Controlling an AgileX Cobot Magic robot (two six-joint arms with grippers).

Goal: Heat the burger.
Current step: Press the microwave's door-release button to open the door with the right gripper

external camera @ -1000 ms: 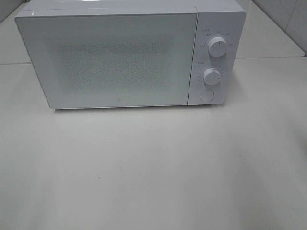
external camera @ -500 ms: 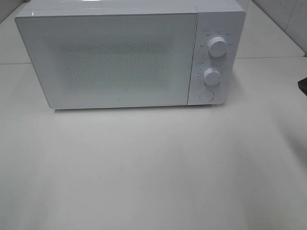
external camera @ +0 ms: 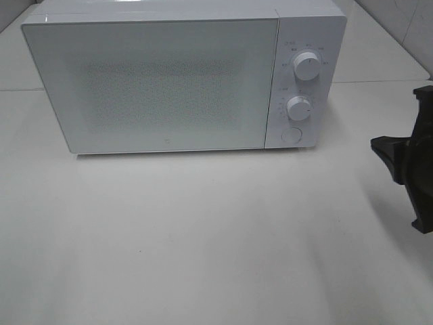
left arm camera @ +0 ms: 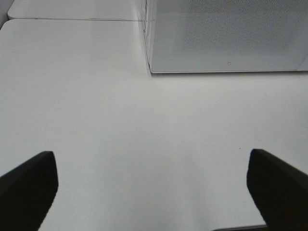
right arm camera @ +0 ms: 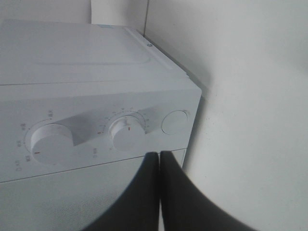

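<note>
The burger is out of view in every frame. A white microwave stands at the back of the table with its door closed. My right gripper reaches in from the right edge, level with the control panel; in the right wrist view its fingers are pressed together, empty, pointing at the lower knob. My left gripper is open over bare table in front of the microwave's left corner, with nothing between its fingers.
The control panel carries an upper knob, a lower knob and a round button. A white table stretches in front of the microwave. A tiled wall rises at the back right.
My right arm has come into the exterior view from the right edge, moving left toward the control panel. The microwave has not moved.
</note>
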